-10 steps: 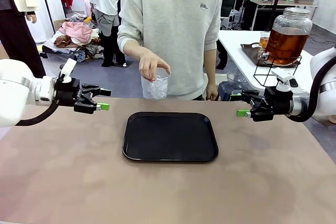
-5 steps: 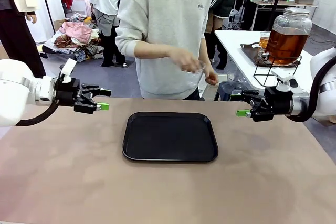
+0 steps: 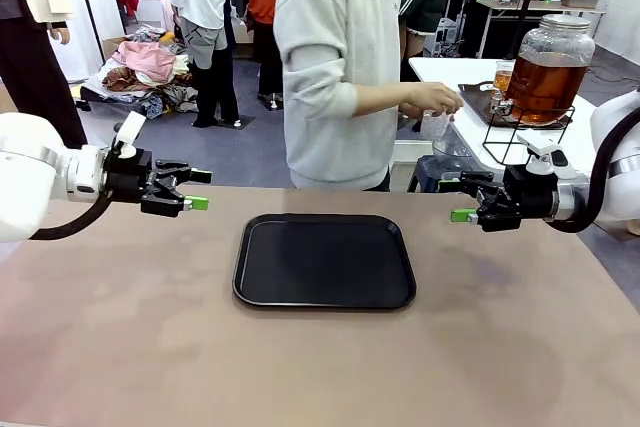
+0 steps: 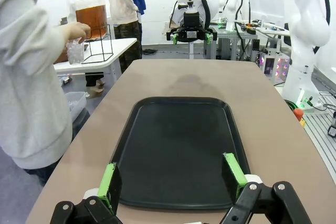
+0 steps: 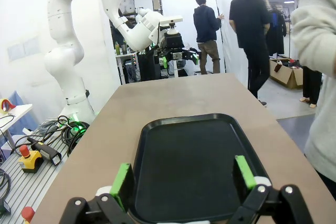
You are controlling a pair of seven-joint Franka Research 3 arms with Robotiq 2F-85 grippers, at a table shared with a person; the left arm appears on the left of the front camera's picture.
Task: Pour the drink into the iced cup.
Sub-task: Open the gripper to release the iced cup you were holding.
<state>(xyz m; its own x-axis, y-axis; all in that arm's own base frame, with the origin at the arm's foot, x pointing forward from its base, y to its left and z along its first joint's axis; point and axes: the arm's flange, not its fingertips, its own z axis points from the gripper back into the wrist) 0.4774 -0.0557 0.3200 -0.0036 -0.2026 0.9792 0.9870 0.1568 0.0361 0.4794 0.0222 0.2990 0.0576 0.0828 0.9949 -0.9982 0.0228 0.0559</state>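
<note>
The drink point(image 3: 545, 79) is amber liquid in a big clear jar with a metal lid, on a wire stand on the white side table at the far right. A person holds the clear iced cup point(image 3: 434, 127) from above, just left of that stand. In the left wrist view the cup point(image 4: 76, 53) hangs in front of the drink point(image 4: 94, 18). My left gripper point(image 3: 198, 190) hovers open over the table's left side, empty. Also open and empty, my right gripper point(image 3: 455, 200) hovers at the right. Both point inward at the black tray point(image 3: 324, 259).
The black tray point(image 4: 173, 145) lies bare mid-table, between the open left gripper point(image 4: 170, 174) and the far right gripper point(image 4: 191, 34). The right wrist view shows its own gripper point(image 5: 184, 176) pointing at the tray point(image 5: 194, 156). A dark tray point(image 3: 480, 102) sits by the jar stand.
The person has turned and carried the cup from the table's far edge rightward to the dispenser. Both arms have stayed still with jaws open.
</note>
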